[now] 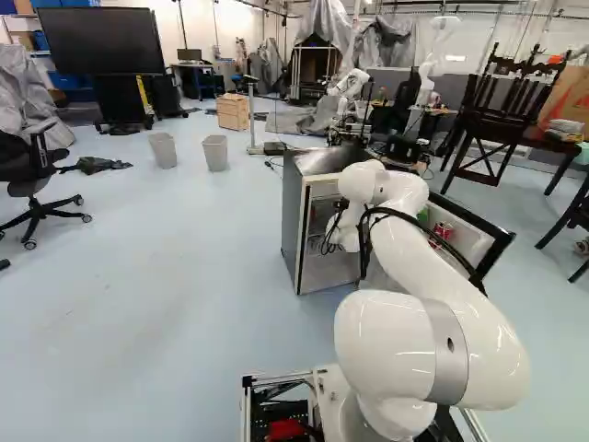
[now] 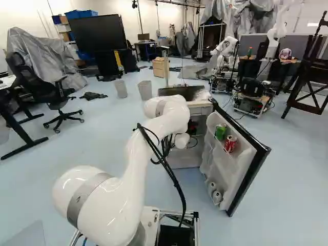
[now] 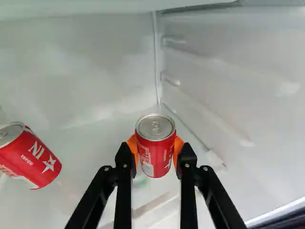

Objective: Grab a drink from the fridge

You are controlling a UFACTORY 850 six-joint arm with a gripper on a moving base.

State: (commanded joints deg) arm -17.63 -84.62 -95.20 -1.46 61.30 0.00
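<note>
Orange pads of the gripper squeezed a red can inside the fridge, near another red can, while its open door, right of centre in the right base view, held other cans.

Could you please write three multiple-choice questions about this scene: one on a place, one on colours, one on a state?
1. Where is the gripper?
A) over a bin
B) inside the fridge
C) on the floor

2. What colours are the two upper cans in the door?
A) green, red
B) both blue
C) yellow, black

3. How is the gripper?
A) open, empty
B) open, beside a bottle
C) shut on a red can

Key:
1 B: the wrist view shows white inner walls around it.
2 A: the right base view shows both.
3 C: orange pads press its two sides.
</note>
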